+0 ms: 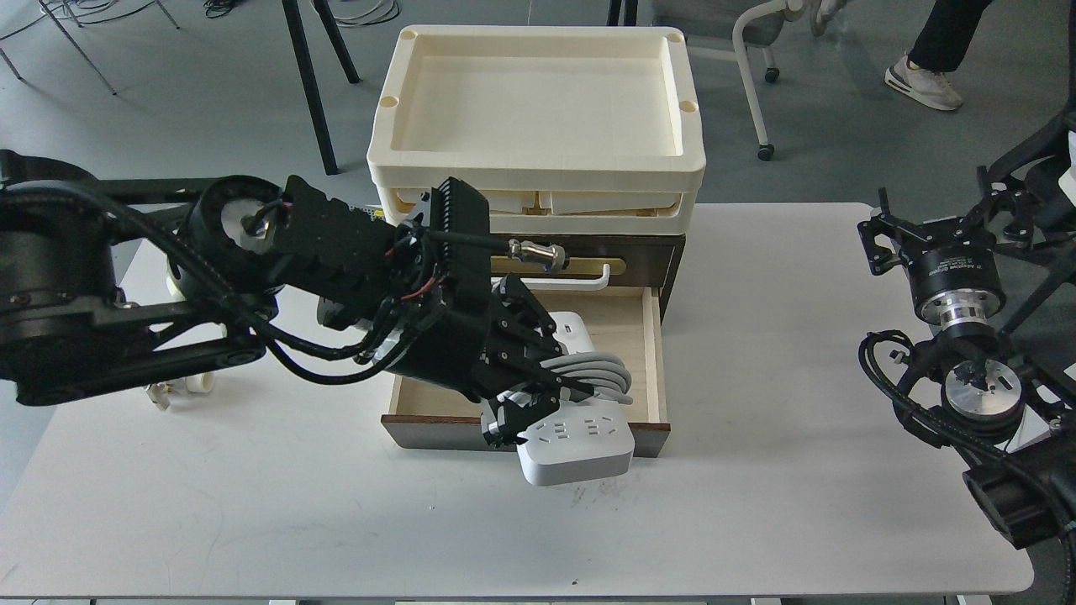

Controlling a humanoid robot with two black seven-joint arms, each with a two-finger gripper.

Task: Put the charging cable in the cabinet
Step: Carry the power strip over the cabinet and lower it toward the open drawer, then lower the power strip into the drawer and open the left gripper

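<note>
My left gripper point(538, 391) is shut on the charging cable, a white power strip with its grey-white cord coiled round the middle. I hold it over the open light wood drawer point(626, 336) of the dark brown cabinet point(647, 256). The strip lies lengthwise front to back: its near end sticks out over the drawer's dark front, its far end is above the drawer's inside. My left arm hides the drawer's left half. My right gripper point(933, 223) is at the right table edge, seen from above, away from the cabinet.
Cream plastic trays point(538, 160) are stacked on the cabinet. The white handle point(580, 281) shows behind my arm. A small white valve point(189, 385) peeks out under my left arm. Chair legs point(761, 92) and a person's foot point(920, 80) are on the floor beyond the table point(756, 470).
</note>
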